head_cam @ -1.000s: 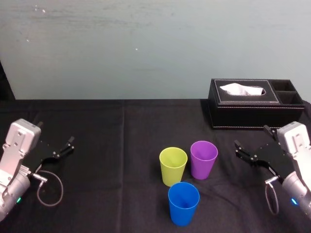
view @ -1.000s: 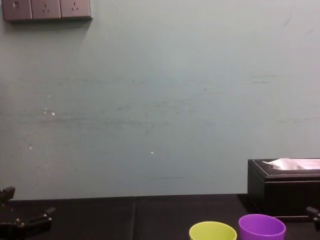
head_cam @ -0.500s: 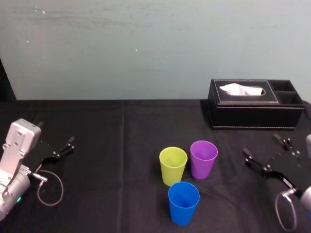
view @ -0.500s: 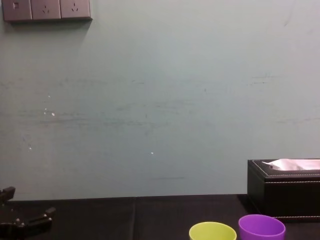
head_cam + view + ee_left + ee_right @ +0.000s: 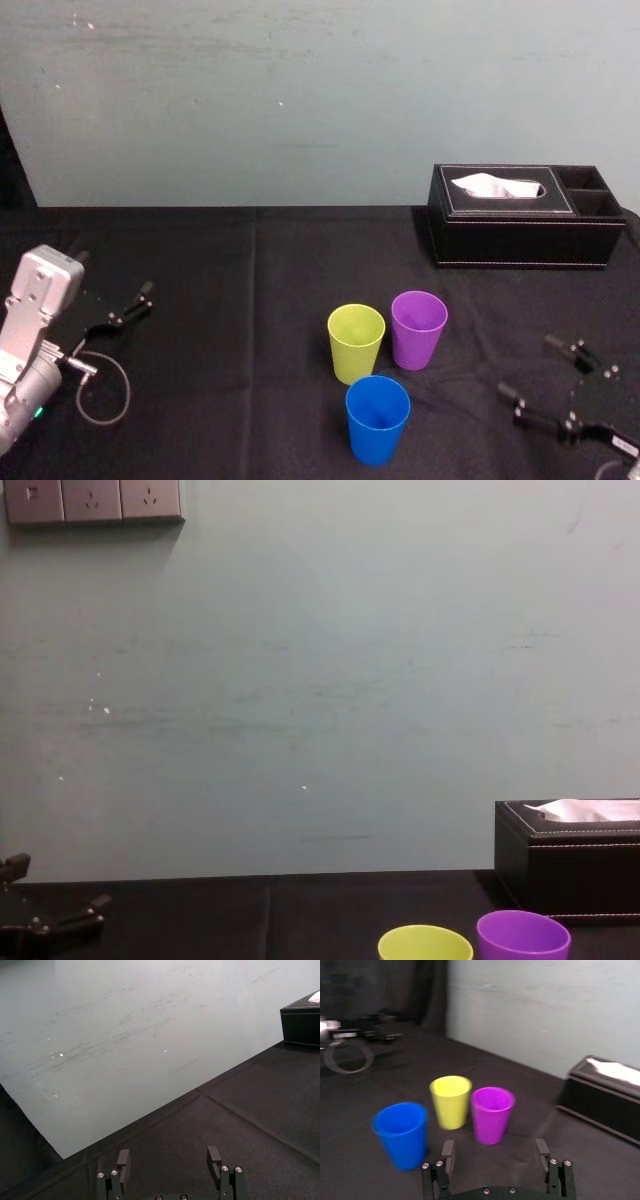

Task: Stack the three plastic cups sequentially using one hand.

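From the head, a small round yellow-green plastic cup [image 5: 356, 340] stands just beside a purple plastic cup [image 5: 419, 328], with a blue plastic cup [image 5: 378, 418] nearer. Right wrist: the black right gripper [image 5: 495, 1145], spread and empty, faces them. Left wrist: the left gripper [image 5: 168, 1151], parked far left, is also spread.

No legible text, no numbers (nothing readable)
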